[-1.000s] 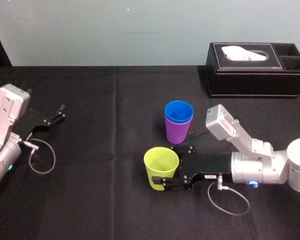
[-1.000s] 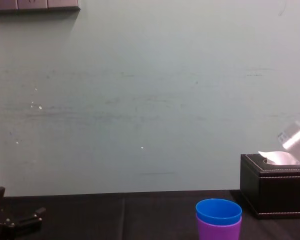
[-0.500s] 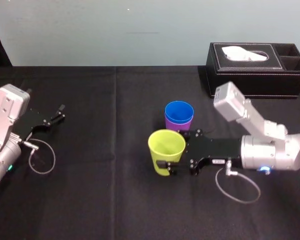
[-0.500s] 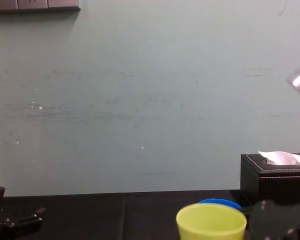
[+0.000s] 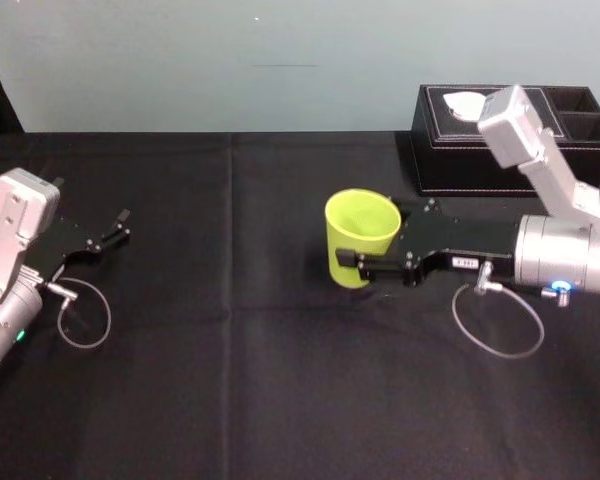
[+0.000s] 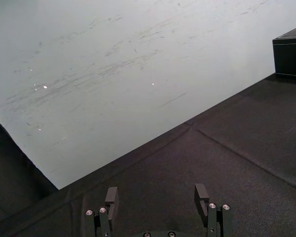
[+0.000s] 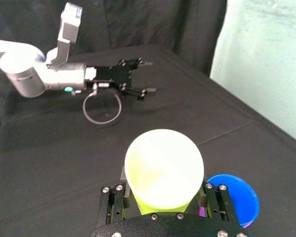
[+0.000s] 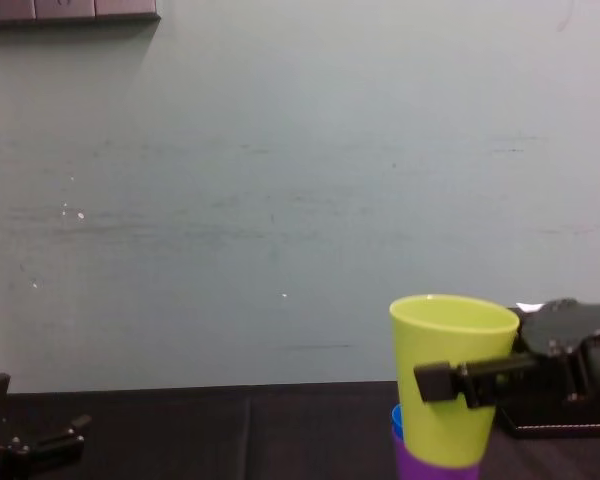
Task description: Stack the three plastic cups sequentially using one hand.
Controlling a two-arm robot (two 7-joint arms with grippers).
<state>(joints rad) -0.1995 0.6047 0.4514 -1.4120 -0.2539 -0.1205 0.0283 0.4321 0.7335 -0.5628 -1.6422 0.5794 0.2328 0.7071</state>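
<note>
My right gripper (image 5: 357, 258) is shut on the yellow-green cup (image 5: 360, 238) and holds it upright in the air, mouth up. In the right wrist view its fingers (image 7: 112, 195) clasp the yellow-green cup (image 7: 164, 170) from both sides. The blue cup (image 7: 235, 198) sits nested in the purple cup (image 8: 432, 471), just beside and below the lifted one. In the chest view the yellow-green cup (image 8: 450, 375) covers most of that stack, leaving a sliver of the blue cup (image 8: 396, 421). My left gripper (image 5: 105, 238) rests open at the far left of the table.
A black tissue box (image 5: 510, 150) stands at the back right, close behind my right arm. A black cloth (image 5: 230, 380) covers the table, with free room across its middle and front. A pale wall rises behind the table.
My right gripper has lifted the yellow-green cup off the table and carried it back and to the right, up to the blue-in-purple stack. The left arm has not moved.
</note>
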